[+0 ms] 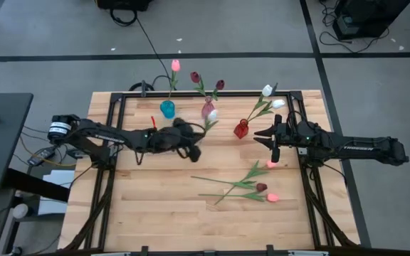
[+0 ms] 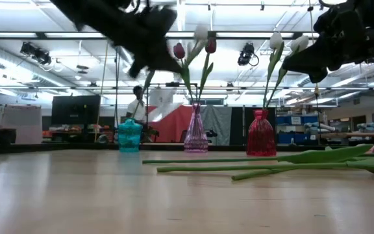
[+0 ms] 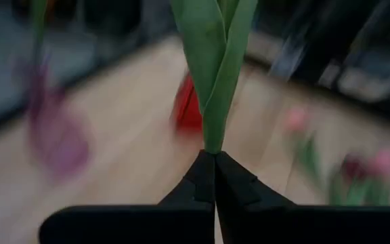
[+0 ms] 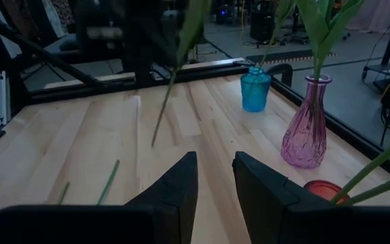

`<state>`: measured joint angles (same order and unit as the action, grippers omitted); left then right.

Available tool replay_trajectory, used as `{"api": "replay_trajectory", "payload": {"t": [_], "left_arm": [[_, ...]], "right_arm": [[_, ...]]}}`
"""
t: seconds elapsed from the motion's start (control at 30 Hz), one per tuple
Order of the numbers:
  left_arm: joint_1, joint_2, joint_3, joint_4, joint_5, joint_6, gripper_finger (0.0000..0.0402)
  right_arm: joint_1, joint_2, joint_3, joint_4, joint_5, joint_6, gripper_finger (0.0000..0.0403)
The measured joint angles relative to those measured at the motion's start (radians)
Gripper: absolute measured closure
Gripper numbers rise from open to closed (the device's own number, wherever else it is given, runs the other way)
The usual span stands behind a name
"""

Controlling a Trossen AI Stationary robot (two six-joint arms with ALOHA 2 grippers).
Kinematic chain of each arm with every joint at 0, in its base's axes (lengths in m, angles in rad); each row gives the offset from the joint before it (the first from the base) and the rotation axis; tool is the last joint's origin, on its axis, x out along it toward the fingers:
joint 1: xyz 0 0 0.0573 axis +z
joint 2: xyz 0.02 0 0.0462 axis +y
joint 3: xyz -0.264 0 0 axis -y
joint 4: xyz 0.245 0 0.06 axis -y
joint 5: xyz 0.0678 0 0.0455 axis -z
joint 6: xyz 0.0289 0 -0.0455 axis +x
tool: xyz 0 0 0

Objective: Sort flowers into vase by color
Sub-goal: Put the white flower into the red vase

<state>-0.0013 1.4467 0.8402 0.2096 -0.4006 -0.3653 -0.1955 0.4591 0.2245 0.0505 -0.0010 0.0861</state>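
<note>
A white tulip (image 1: 212, 114) is clamped at its stem in the left hand (image 1: 191, 148), held above the counter (image 1: 155, 206) near the purple vase (image 1: 208, 109). The left wrist view shows the fingers pressed together on the leaves, which the high view hides. The right hand (image 1: 263, 136) waits beside the red vase (image 1: 241, 129), fingers apart. Three loose tulips (image 1: 251, 186) lie toward the right edge; the counter's left front is bare.

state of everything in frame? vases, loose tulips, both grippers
Left gripper: shut on white tulip, held above table.
Right gripper: open, empty, near red vase.
Teal vase: upright, one pink tulip.
Purple vase: upright, two maroon tulips.
Red vase: upright, two white tulips.
Loose tulips: lying flat on table.
</note>
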Motion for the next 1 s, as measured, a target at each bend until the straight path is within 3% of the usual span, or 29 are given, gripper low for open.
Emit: {"api": "replay_trajectory", "payload": {"t": [0.27, 0.43, 0.67, 1.0], "left_arm": [[0.000, 0.249, 0.002, 0.793, 0.031, 0.382, 0.0398], [0.010, 0.412, 0.080, 1.071, 0.005, 0.473, 0.0398], [0.015, 0.558, 0.294, 1.089, 0.029, 0.604, 0.0399], [0.064, 0.559, 0.381, 1.043, 0.075, 0.568, 0.0400]], "right_arm": [[0.000, 0.000, 0.000, -0.001, 0.006, -0.002, 0.0292], [0.000, 0.000, 0.000, 0.000, 0.008, -0.002, 0.0292], [0.000, 0.000, 0.000, 0.000, 0.018, -0.005, 0.0292], [0.000, 0.000, 0.000, 0.000, 0.018, -0.010, 0.0292]]}}
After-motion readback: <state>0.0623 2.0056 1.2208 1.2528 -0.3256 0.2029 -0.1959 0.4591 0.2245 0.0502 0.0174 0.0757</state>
